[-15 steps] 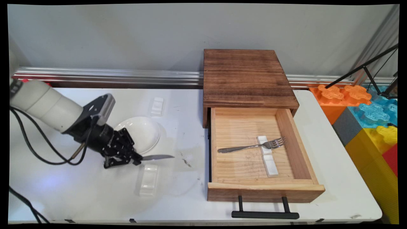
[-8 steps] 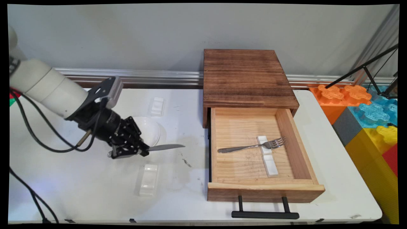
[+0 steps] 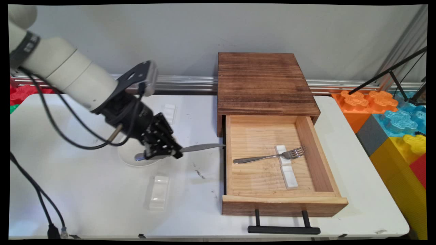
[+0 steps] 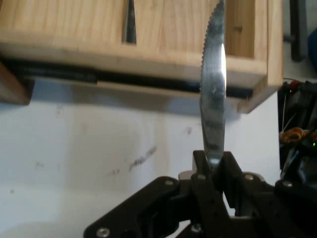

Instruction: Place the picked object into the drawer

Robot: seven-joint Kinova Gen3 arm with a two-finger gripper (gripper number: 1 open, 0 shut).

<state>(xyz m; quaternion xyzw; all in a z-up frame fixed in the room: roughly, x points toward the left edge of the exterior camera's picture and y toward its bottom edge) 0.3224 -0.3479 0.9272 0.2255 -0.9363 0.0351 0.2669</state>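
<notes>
One white table (image 3: 102, 204) carried a dark-topped wooden cabinet (image 3: 264, 81) whose pale pine drawer (image 3: 282, 202) stood pulled open, a steel fork (image 3: 269, 156) lying inside across a white rest (image 3: 286, 166). Left of the drawer, the black two-finger gripper (image 3: 175, 152) hung above a round white plate (image 3: 129, 160), its fingers (image 4: 205, 173) clamped on a serrated steel knife (image 3: 201, 147). That blade pointed at the drawer's side wall, its tip just reaching it. Nearer the front edge sat a small clear plastic tray (image 3: 158, 192).
</notes>
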